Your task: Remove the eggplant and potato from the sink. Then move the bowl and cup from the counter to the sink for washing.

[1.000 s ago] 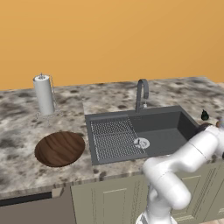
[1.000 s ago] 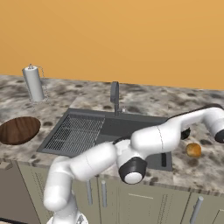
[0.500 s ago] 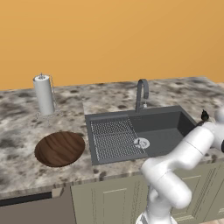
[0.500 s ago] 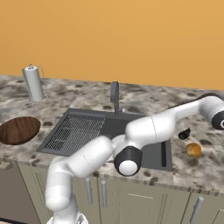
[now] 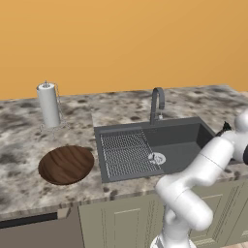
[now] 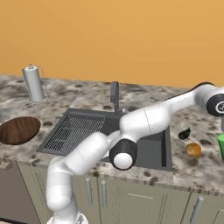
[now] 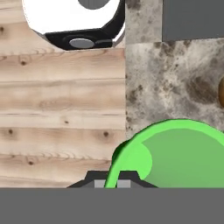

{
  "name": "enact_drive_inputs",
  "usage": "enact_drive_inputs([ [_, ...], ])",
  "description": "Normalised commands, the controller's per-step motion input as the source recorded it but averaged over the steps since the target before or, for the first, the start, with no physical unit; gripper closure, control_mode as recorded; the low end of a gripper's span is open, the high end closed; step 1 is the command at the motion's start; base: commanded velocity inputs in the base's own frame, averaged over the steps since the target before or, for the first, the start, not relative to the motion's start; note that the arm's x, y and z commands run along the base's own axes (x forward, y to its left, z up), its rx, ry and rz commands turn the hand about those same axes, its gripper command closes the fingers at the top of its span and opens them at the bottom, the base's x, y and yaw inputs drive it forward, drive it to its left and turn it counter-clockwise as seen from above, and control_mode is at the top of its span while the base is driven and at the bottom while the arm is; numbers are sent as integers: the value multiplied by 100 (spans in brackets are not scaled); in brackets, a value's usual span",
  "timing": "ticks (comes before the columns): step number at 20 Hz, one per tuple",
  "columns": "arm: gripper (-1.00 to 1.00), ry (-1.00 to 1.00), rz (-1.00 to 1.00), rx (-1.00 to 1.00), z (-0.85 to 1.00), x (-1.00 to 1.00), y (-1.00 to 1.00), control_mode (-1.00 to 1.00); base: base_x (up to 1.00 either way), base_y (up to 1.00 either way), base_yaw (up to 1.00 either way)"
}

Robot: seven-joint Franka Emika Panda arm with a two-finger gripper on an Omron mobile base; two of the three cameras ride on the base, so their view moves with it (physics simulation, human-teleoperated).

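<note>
The bright green cup (image 7: 175,153) lies close under the hand, and my gripper (image 7: 116,180) is shut on its rim. A slice of the cup (image 6: 221,146) shows at the right edge, below the arm's wrist. The eggplant (image 6: 184,133) and the potato (image 6: 193,150) lie on the counter (image 6: 87,94) right of the sink (image 6: 151,148). The eggplant's dark tip (image 5: 225,128) peeks out beside the arm. The brown wooden bowl (image 5: 66,164) rests on the counter left of the sink (image 5: 184,140). The basin holds no vegetables.
A paper towel roll (image 5: 48,104) stands behind the bowl. The curved faucet (image 5: 156,104) rises at the back of the sink, above the ribbed grid and silver drain (image 5: 156,158). Wooden floor (image 7: 61,109) lies beyond the counter's front edge.
The hand has risen at the right end of the counter, and the arm's forearm has swung up with it. The cup's green edge has come into the right base view.
</note>
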Motion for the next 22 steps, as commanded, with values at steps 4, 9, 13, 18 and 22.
enact_drive_inputs([
  [4,100,3,7,26,50,-13,29,-100,0,0,0],
  [9,100,1,2,30,38,-8,26,-100,0,0,0],
  [13,100,0,0,25,23,0,28,-100,0,0,0],
  [18,100,0,0,13,17,7,40,-100,0,0,0],
  [22,100,3,0,5,13,17,43,-100,0,0,0],
])
